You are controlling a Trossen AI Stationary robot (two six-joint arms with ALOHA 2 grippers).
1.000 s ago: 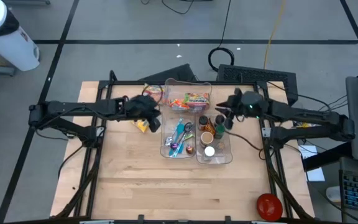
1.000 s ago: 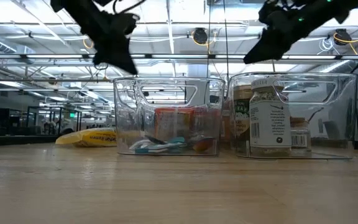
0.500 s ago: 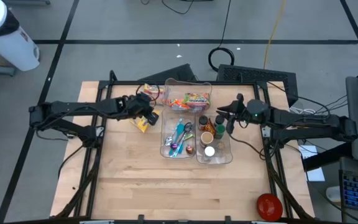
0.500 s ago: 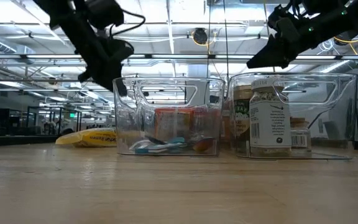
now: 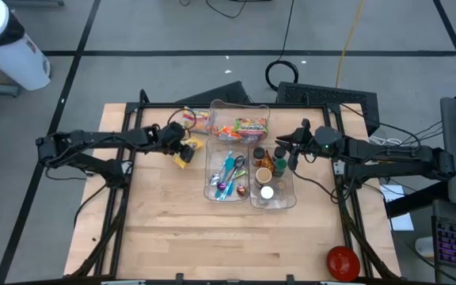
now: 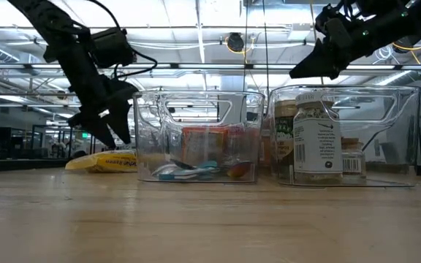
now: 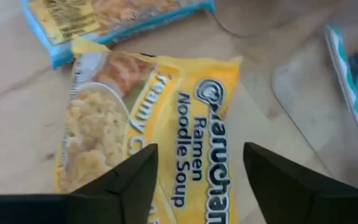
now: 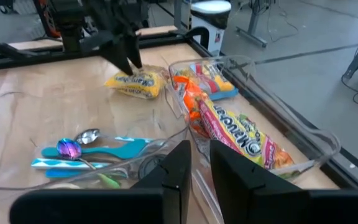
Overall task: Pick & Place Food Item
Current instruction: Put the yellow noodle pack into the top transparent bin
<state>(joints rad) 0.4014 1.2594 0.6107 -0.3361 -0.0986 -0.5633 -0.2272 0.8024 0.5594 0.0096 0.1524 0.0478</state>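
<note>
A yellow plastic ramen packet (image 7: 148, 137) lies flat on the wooden bench (image 5: 172, 229), near its far edge and just left of the clear plastic bins (image 5: 248, 170). Its label reads "Maruchan Ramen Noodle Soup", with part of "Creamy Chicken"; the packet's lower end is cut off behind the fingers. The left end effector (image 5: 182, 146) hovers just above the packet, fingers spread apart, holding nothing. A second blue-edged yellow packet (image 7: 104, 18) lies beyond, its print too blurred to read. The right end effector (image 5: 293, 149) hangs over the bin of jars, fingers nearly together and empty. A white-labelled jar (image 6: 316, 146) carries text too small to read.
</note>
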